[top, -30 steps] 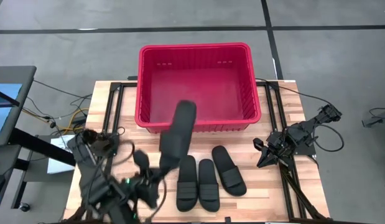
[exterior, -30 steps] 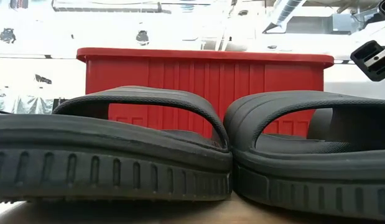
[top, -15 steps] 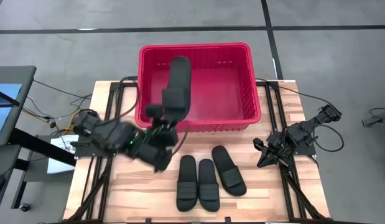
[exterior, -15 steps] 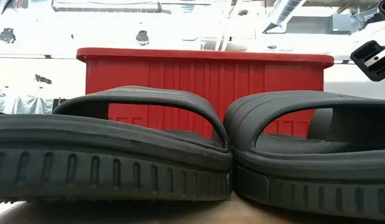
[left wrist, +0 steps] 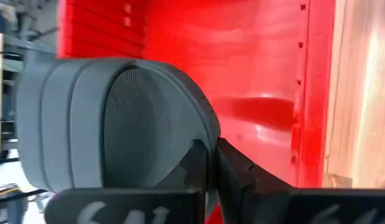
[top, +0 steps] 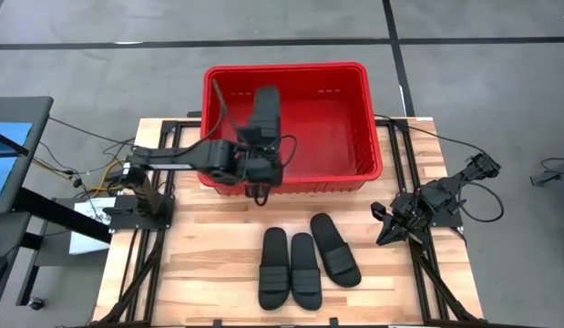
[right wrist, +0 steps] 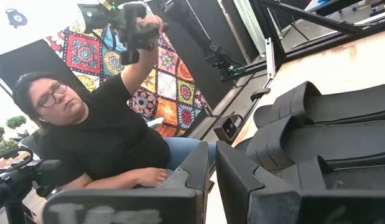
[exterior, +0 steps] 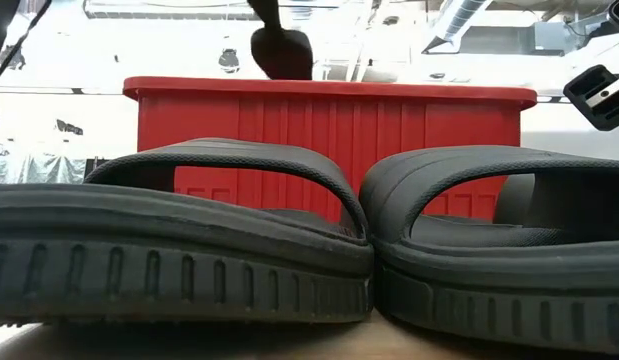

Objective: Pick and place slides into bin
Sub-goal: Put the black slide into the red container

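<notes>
The red bin (top: 373, 137) stands at the table's far edge. One black slide (top: 266, 114) hangs over the bin's left half, and its far end shows above the rim (exterior: 279, 45) in the low view. My left gripper (top: 260, 157), above the bin's near wall, is shut on it. Three more slides (top: 304, 264) lie on their soles side by side near the table's front. My right gripper (top: 384, 223) stays shut at the table's right side, touching nothing. My left gripper pinches the slide's near end at the sole's edge (left wrist: 201, 146) between its two fingers. The fingers slant down toward the table's far side, along the slide's length. The slide is lifted clear and stretches away from the fingers over the bin's inside.
Black frame rails (top: 172, 137) run along both sides of the table. Bare wood lies between the bin and the three slides. Beyond the table's near edge a person (right wrist: 105, 137) sits with one arm raised.
My left gripper has swung from the table's near left toward the far edge and the bin, staying shut on the slide. The slide has been carried from above the wood to over the bin's inside, and its far end now shows above the rim.
</notes>
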You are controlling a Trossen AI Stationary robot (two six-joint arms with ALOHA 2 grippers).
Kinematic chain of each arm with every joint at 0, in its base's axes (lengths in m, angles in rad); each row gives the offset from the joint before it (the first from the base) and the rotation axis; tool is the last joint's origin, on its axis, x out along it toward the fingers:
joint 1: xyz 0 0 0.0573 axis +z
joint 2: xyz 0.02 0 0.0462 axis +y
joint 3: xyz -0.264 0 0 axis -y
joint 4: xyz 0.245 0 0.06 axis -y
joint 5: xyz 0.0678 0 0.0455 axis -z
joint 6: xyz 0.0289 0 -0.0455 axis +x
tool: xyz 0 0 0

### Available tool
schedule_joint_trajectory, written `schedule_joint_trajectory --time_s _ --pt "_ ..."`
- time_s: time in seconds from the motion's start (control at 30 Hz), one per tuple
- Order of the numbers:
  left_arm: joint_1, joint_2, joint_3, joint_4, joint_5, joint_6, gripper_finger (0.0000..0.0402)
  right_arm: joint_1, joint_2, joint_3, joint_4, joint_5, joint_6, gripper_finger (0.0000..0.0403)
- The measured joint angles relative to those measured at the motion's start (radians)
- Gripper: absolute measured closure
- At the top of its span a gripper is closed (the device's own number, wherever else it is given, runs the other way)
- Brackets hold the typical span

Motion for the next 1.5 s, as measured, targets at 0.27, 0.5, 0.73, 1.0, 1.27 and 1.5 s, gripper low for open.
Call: schedule_joint_trajectory --time_s 0.27,0.5,0.73,1.0,1.27,1.5 --pt "0.134 0.000 -0.189 0.149 0.120 0.098 0.0401 0.000 0.000 0.000 0.000 0.000 0.000 0.0381" --pt "0.242 0.000 -0.304 0.249 0.232 0.149 0.0401 0.000 0.000 0.000 0.000 0.000 0.000 0.0381" --pt "0.322 -0.007 -0.389 0.409 0.417 0.215 0.0401 0.000 0.000 0.000 0.000 0.000 0.000 0.0381" --pt "0.423 0.011 -0.410 0.460 0.420 0.275 0.0401 0.000 0.000 0.000 0.000 0.000 0.000 0.0381" --pt "0.492 0.002 -0.406 0.480 0.469 0.294 0.0401 0.000 0.000 0.000 0.000 0.000 0.000 0.0381" --pt "0.498 0.011 -0.406 0.495 0.488 0.313 0.0401 0.000 0.000 0.000 0.000 0.000 0.000 0.0381"
